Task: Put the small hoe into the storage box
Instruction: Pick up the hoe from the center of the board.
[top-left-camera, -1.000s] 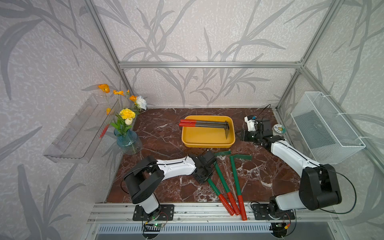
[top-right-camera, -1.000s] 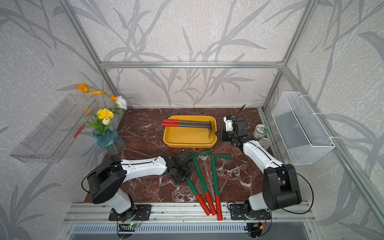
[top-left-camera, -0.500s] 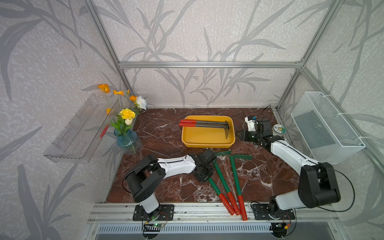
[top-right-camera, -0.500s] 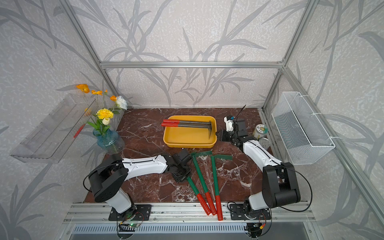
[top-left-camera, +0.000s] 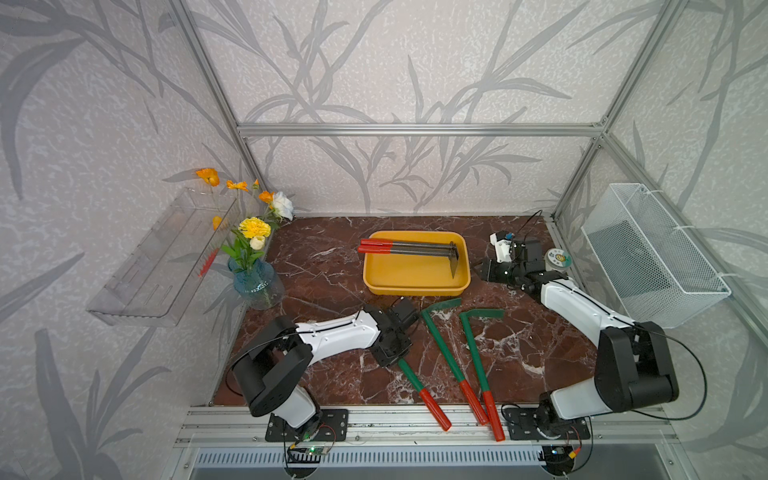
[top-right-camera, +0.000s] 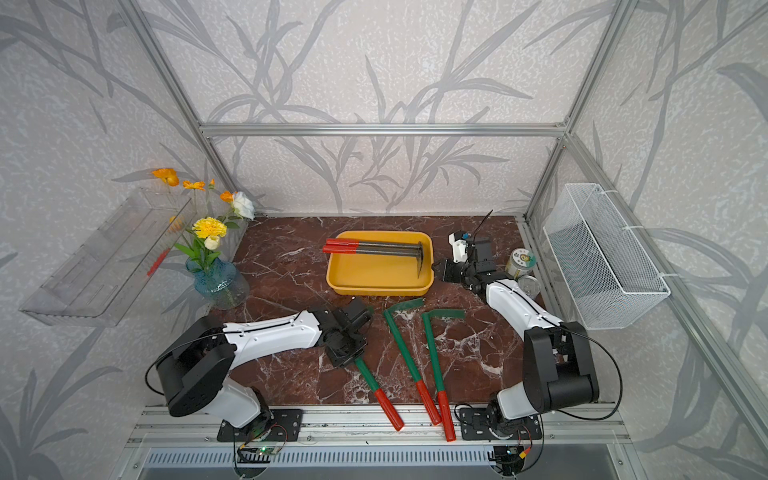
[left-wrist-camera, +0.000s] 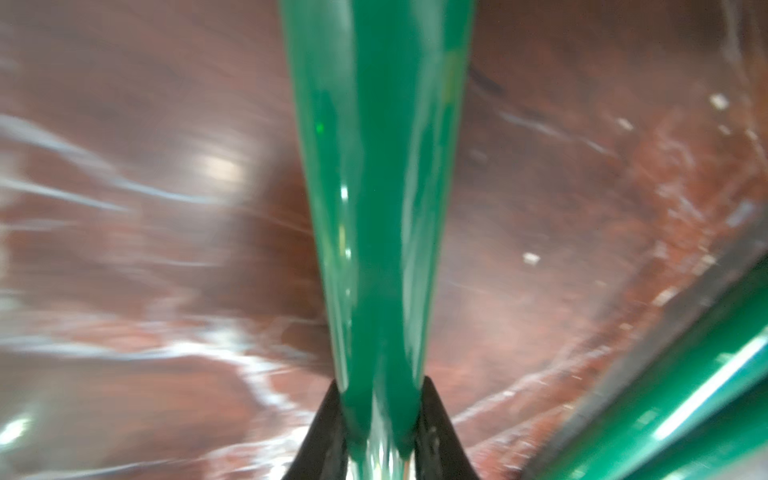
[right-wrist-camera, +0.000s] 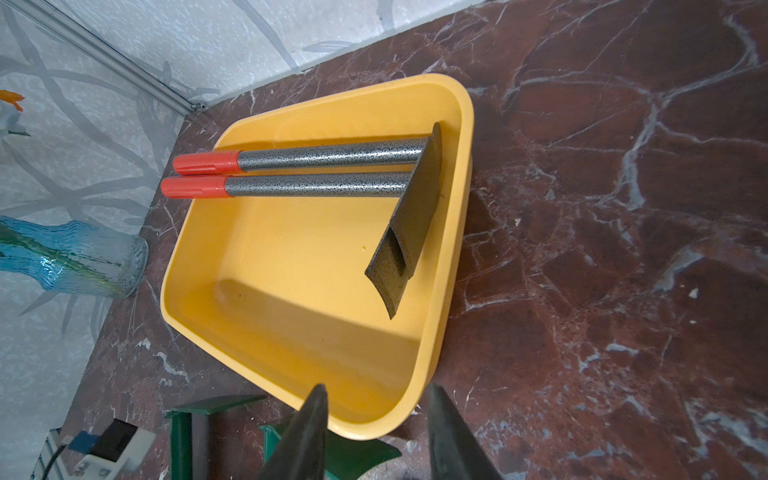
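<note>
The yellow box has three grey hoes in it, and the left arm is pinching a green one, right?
Not three. The yellow box holds two grey hoes, lying side by side, as the right wrist view shows. The left gripper is indeed pinching a green hoe.

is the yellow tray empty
No, two grey hoes with red grips lie inside the tray.

The green hoe (left-wrist-camera: 374, 208) has a glossy, enamel-smooth shaft; the storage box (right-wrist-camera: 291, 257) is smooth yellow plastic (faintly satin); the tabletop (right-wrist-camera: 623, 208) looks like polished marble.
</note>
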